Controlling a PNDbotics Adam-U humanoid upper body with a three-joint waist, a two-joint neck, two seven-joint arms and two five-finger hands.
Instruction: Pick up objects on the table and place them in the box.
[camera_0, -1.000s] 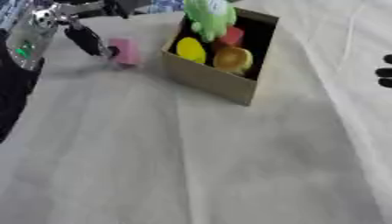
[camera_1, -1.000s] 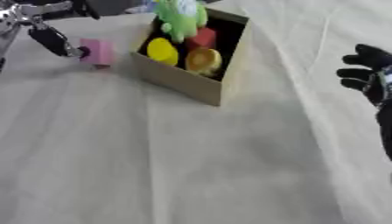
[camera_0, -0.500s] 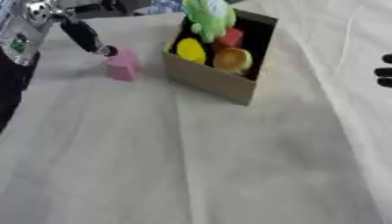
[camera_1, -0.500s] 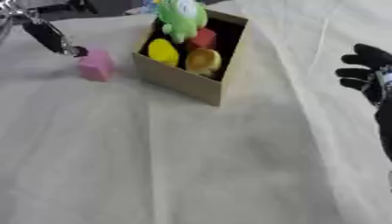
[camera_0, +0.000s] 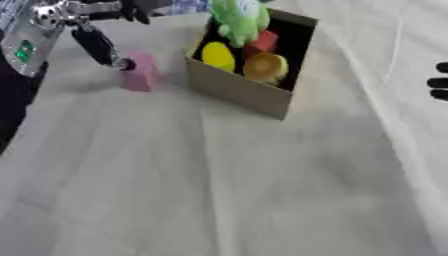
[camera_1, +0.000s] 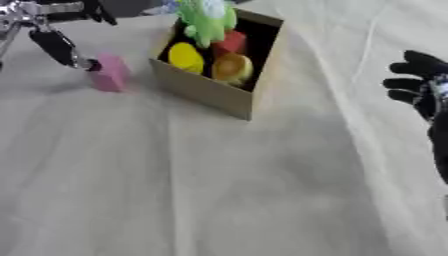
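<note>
Pink block upright on the counter, at 9 o'clock of the box, just beside it. Left hand: one straight fingertip touching the block, nothing pinched. Earlier it was open too. Right hand idle at 3 o'clock, fingers spread.

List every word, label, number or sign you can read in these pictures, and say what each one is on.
No readable text anywhere.
Green patch on the silver part of the robot's left arm: maybe a marking, too blurred to read.
Cardboard box: plain walls, no print visible.
Pink block, green toy, red piece, yellow piece, orange piece: no lettering.
White cloth: none.
</note>
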